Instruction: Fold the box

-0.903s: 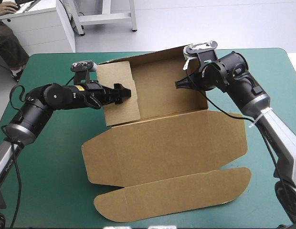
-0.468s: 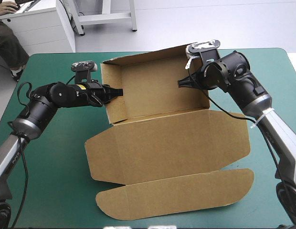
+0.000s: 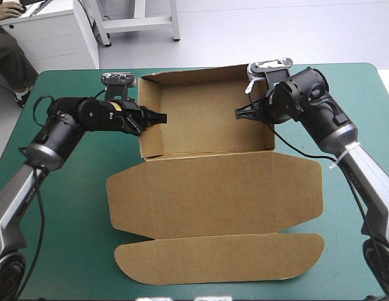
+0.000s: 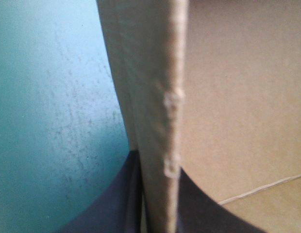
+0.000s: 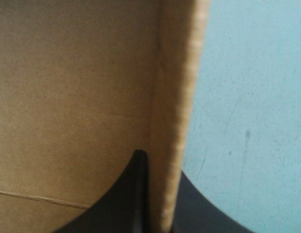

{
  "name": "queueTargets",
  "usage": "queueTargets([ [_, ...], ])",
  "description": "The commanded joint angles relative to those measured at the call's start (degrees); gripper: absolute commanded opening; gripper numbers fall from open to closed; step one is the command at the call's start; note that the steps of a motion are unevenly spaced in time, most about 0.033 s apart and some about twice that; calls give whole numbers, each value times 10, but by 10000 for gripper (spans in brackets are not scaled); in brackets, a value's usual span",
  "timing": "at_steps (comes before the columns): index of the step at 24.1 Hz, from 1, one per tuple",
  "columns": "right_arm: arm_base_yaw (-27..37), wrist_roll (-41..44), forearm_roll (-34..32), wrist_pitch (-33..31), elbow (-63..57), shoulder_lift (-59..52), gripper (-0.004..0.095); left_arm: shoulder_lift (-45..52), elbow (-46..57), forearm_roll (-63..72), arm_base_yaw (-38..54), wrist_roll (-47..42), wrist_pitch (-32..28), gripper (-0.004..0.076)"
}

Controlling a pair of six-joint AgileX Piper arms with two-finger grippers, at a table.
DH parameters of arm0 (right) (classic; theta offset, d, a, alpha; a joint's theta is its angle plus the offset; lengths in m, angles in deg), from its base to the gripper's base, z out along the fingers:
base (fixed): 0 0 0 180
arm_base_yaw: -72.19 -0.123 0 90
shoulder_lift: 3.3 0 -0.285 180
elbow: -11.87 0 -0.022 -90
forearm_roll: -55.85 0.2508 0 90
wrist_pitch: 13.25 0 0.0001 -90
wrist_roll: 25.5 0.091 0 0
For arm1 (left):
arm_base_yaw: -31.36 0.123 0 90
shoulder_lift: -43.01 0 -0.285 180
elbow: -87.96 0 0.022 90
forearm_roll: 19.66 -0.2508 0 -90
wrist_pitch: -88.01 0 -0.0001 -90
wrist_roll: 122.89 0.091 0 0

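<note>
your left gripper reaches in slanting down from the left, clamped on the left wall of the box. right gripper, wrist bent, clamps the right wall. box mid-table, lid sloping down toward the near edge.

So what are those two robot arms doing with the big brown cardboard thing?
They are folding a brown box on the teal-green table. The far half is already shaped like a tray, with its side walls standing up. The left arm has its jaws shut on the left wall, and the right arm has its jaws shut on the right wall. The lid slopes up off the table, on the near side, not folded yet.
</note>
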Motion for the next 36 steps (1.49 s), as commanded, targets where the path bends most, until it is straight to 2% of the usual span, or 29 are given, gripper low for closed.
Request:
queueTargets([
  [1, 11, -19, 16, -16, 15, -12, -19, -18, -88, -69, -34, -58, 25, -10],
  [5, 47, -51, 82, -13, 15, 4, -19, -80, -148, -81, -39, -73, 68, -10],
  [11, 102, -92, 167, -36, 15, 51, -20, -150, -184, -82, -39, -108, 100, -10],
  [23, 107, -100, 170, -38, 15, 165, -20, -251, -201, -90, -39, -112, 151, -10],
  [25, 107, -100, 170, -36, 15, 167, 9, -252, -213, -86, -39, -88, 153, -8],
  [26, 107, -108, 171, -35, 15, 167, 41, -252, -216, -84, -39, -66, 157, -2],
  [28, 107, -109, 173, -35, 16, 167, 202, -252, -226, -84, -39, -41, 170, 61],
  [30, 107, -108, 175, -37, 16, 167, 437, -252, -226, -84, -39, -40, 172, 189],
  [31, 107, -108, 175, -38, 16, 167, 578, -253, -226, -84, -39, -40, 172, 289],
  [33, 107, -108, 173, -30, 16, 167, 756, -252, -226, -84, -39, -40, 172, 461],
  [35, 107, -98, 166, -27, 20, 167, 787, -252, -226, -85, -39, -41, 173, 529],
  [36, 107, -93, 160, -27, 24, 167, 786, -252, -226, -85, -39, -41, 173, 539],
])
